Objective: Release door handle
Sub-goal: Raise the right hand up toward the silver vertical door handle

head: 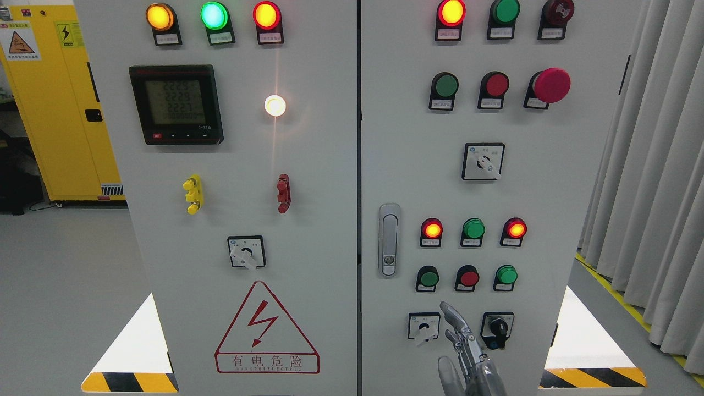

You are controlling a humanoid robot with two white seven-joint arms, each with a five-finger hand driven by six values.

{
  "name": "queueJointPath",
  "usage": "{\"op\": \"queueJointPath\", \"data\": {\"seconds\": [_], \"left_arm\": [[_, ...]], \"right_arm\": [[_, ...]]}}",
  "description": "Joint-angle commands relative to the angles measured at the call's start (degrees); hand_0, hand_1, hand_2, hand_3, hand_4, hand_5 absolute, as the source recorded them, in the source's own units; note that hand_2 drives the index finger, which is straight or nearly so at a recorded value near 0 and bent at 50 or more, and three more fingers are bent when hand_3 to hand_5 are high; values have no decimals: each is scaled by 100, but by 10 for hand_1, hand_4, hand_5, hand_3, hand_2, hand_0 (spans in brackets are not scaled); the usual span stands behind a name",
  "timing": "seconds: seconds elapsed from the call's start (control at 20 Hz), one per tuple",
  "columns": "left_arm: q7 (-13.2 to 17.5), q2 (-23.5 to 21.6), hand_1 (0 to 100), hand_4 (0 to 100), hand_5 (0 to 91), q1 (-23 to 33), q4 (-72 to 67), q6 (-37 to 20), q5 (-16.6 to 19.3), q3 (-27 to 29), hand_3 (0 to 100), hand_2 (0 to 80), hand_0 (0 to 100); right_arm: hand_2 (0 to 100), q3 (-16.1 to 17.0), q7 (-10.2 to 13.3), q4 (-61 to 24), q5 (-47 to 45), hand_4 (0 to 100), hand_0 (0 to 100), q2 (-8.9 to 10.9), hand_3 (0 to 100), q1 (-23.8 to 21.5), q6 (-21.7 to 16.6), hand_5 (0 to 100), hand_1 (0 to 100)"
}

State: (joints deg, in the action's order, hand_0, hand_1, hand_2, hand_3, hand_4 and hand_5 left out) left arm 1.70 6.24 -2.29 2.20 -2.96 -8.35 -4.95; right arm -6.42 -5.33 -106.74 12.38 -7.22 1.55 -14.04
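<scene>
The grey metal door handle (389, 240) sits upright in its recess on the left edge of the right cabinet door (550, 198). My right hand (465, 349) rises from the bottom edge, well below and to the right of the handle. Its fingers (452, 314) are stretched out and hold nothing; they hover in front of the panel between two rotary switches. Nothing touches the handle. The left arm does not show.
Between them, the two doors carry indicator lamps, push buttons, a red mushroom button (551, 85), rotary switches (424, 327) and a meter (176, 104). A yellow cabinet (55, 110) stands at the far left. Grey curtains (654, 165) hang on the right.
</scene>
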Motion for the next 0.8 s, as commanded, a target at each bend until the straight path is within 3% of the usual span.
{"op": "queueJointPath", "data": {"seconds": [0.0, 0.15, 0.2, 0.55, 0.75], "left_arm": [[-3, 0, 556, 0, 0, 0, 0, -3, 0, 2, 0, 0, 120], [-3, 0, 556, 0, 0, 0, 0, 6, 0, -6, 0, 0, 120], [-3, 0, 556, 0, 0, 0, 0, 6, 0, 2, 0, 0, 120], [-3, 0, 556, 0, 0, -9, 0, -3, 0, 2, 0, 0, 120], [-3, 0, 556, 0, 0, 0, 0, -3, 0, 2, 0, 0, 120]], "right_arm": [[0, -35, 58, -66, 781, 783, 438, 1, 661, 152, 7, 800, 389], [0, -44, 102, -66, 1327, 848, 504, -8, 735, 231, -2, 879, 398], [0, -44, 180, -66, 1485, 938, 523, -8, 861, 266, -2, 1000, 413], [0, -122, 822, -57, 3427, 1000, 533, -17, 1000, 468, 16, 1000, 410], [0, -403, 1129, -57, 4060, 1000, 525, -52, 1000, 547, 489, 1000, 401]]}}
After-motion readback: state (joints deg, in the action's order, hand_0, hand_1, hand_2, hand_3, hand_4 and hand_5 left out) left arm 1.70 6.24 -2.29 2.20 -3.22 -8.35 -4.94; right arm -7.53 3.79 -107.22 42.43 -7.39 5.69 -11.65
